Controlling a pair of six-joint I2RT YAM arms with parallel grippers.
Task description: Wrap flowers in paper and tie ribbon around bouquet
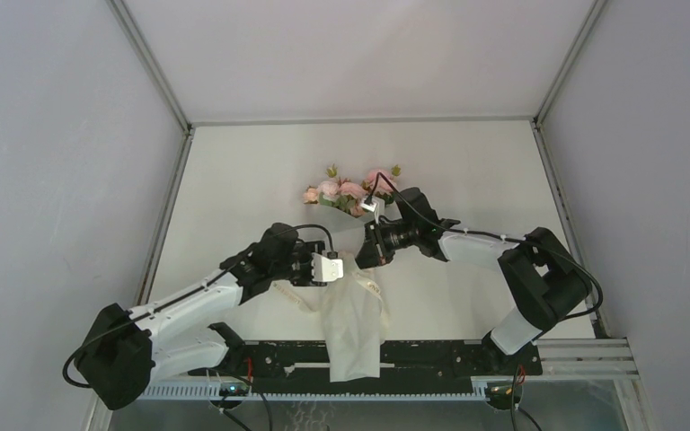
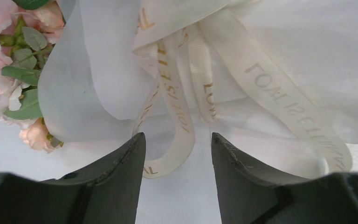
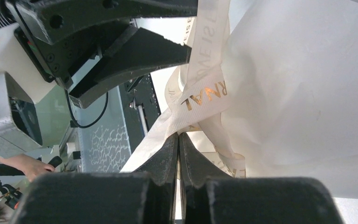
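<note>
LEFT: My left gripper [image 2: 177, 140] stands spread, a loop of ribbon [image 2: 179, 112] (gold-lettered) between its tips.
RIGHT: My right gripper [image 3: 178, 137] pinches that ribbon. The bouquet [image 1: 355, 314] lies mid-table [image 1: 260, 180], flowers [image 1: 346, 190] far.

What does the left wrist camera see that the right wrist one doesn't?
Only left wrist: the flowers. Only right wrist: the right gripper shut on the ribbon, plus a person's hand off to one side. Both: the open left gripper, the gold-lettered ribbon and the paper.
</note>
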